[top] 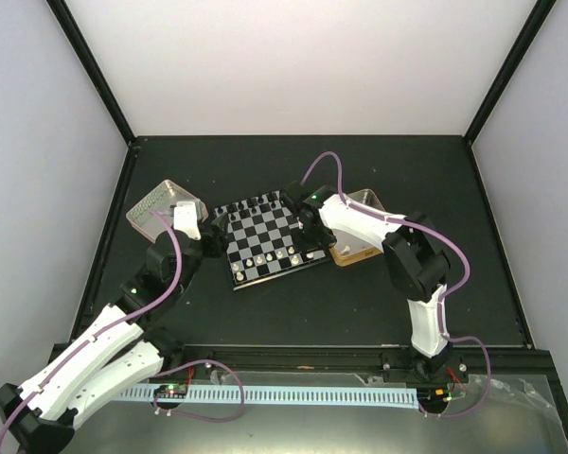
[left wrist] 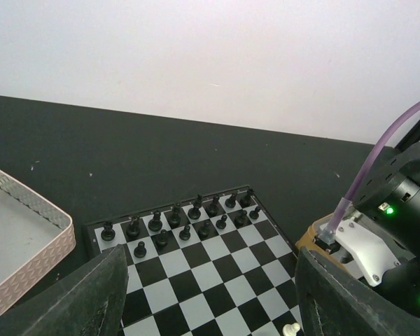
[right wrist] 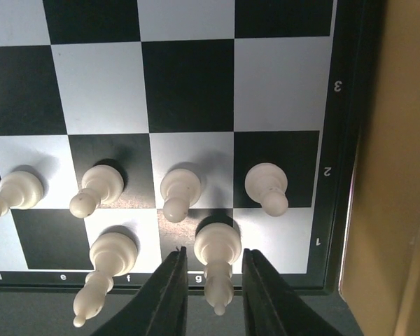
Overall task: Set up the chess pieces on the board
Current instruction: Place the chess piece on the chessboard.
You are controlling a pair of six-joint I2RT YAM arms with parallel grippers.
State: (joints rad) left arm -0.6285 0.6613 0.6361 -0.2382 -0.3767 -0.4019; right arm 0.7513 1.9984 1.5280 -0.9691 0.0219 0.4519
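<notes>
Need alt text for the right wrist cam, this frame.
The right pincer straddles a white piece on g1, at the lettered edge of the board, jaws slightly apart. A pointed white piece stands beside it on f1, four white pawns fill e2 to h2, and h1 is bare.

You are looking into a robotics lab test cell. Plain white panels (top: 303, 66) wall in the top and both sides of the overhead view, held by black frame struts (top: 90, 71) slanting in from the upper corners. A matte black tabletop (top: 312, 303) fills the middle. Along the bottom edge, white robot arms (top: 104, 350) stand by a slotted cable duct (top: 293, 394) on bare sheet metal (top: 293, 430).
</notes>
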